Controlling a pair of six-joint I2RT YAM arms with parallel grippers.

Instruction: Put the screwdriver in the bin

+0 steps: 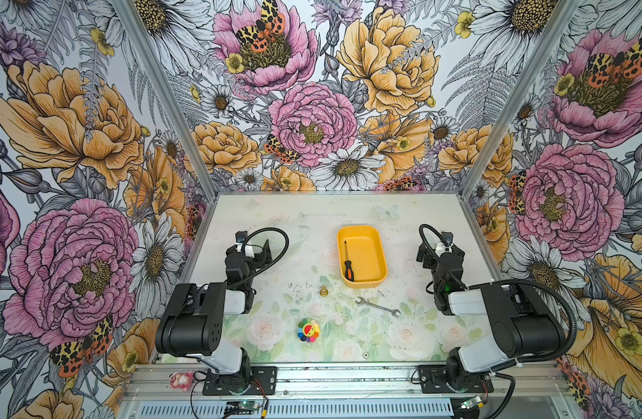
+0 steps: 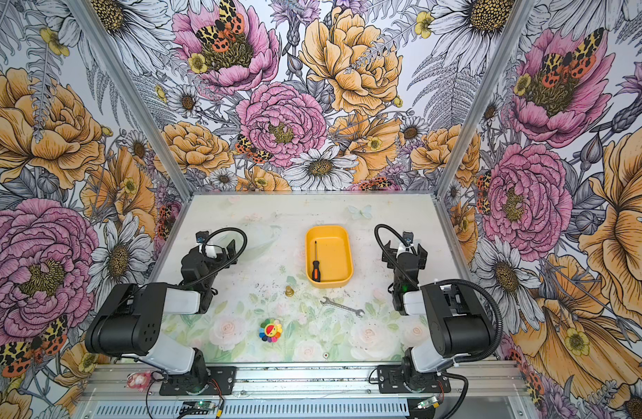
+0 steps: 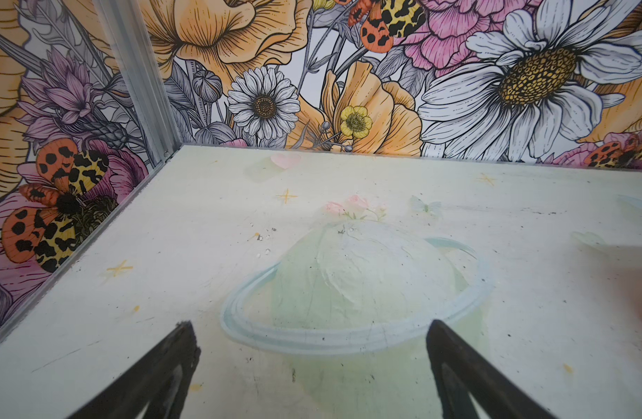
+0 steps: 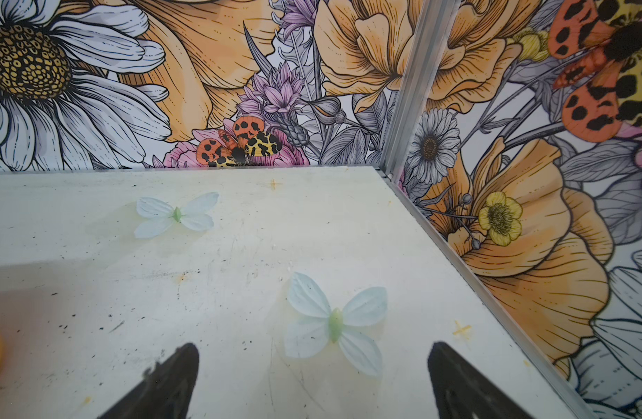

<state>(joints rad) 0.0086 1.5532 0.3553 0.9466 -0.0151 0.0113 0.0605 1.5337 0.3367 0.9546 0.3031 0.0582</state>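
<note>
top view: screwdriver [image 1: 348, 263] apart from right gripper [image 1: 439, 251]

The bin [image 1: 370, 254] is smooth yellow-orange plastic with a soft satin sheen. The screwdriver [image 1: 348, 266] has a thin dark metal shaft and an orange-and-black handle that looks like plastic. The wrench [image 1: 378, 307] is bright silver metal; the small fitting [image 1: 323, 291] near it looks like brass. The table [image 3: 188, 225] is a pale printed sheet, matt, scuffed and speckled dark. The walls [image 4: 203, 72] are matt printed paper, and the corner post [image 4: 410, 90] is brushed aluminium. On the left gripper [image 3: 308, 326], the fingers [image 3: 159, 381] are matt black with rough edges.
</note>
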